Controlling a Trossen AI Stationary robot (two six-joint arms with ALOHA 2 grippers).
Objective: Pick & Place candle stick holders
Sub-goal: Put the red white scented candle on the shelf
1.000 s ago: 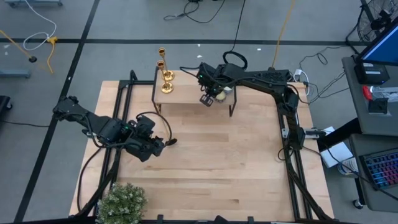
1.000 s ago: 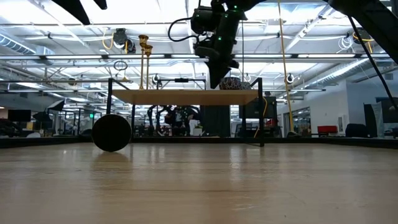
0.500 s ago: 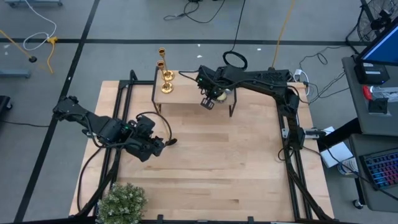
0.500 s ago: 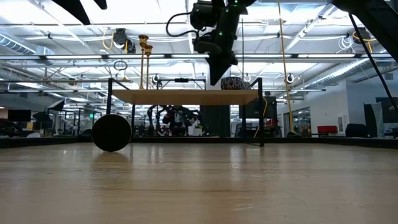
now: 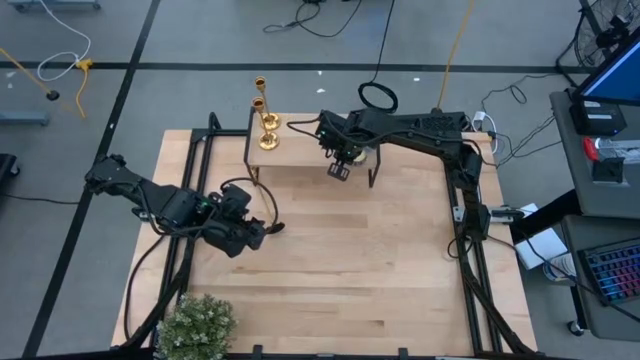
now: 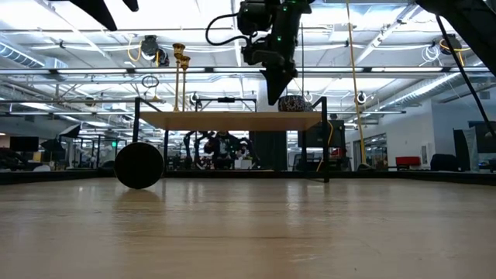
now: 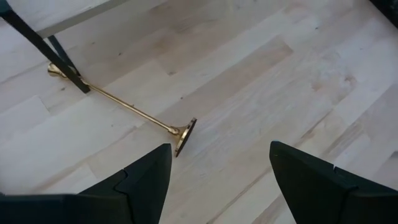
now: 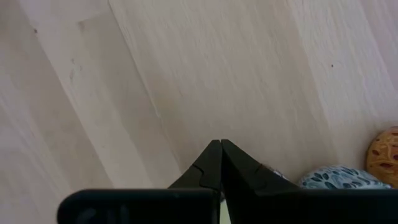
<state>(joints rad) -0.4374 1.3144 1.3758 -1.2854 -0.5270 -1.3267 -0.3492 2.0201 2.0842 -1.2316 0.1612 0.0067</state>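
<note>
Two gold candlesticks [image 5: 266, 120] stand upright at the left end of the small raised shelf [image 5: 300, 155], close to its edge. A third candlestick [image 7: 124, 106] lies flat on the desk [image 5: 350, 260] by the shelf's leg, so one is judged left to place. The left hand [image 7: 217, 171] hovers above it, fingers spread and empty. The right hand [image 5: 338, 168] is closed and empty over the shelf's front edge, beside patterned balls [image 8: 348, 174]. The open desk gives free room.

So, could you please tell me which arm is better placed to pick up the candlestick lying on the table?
Probably the left. Its gripper is open and faces the fallen candlestick, while the right gripper is shut above the small raised table.
</note>
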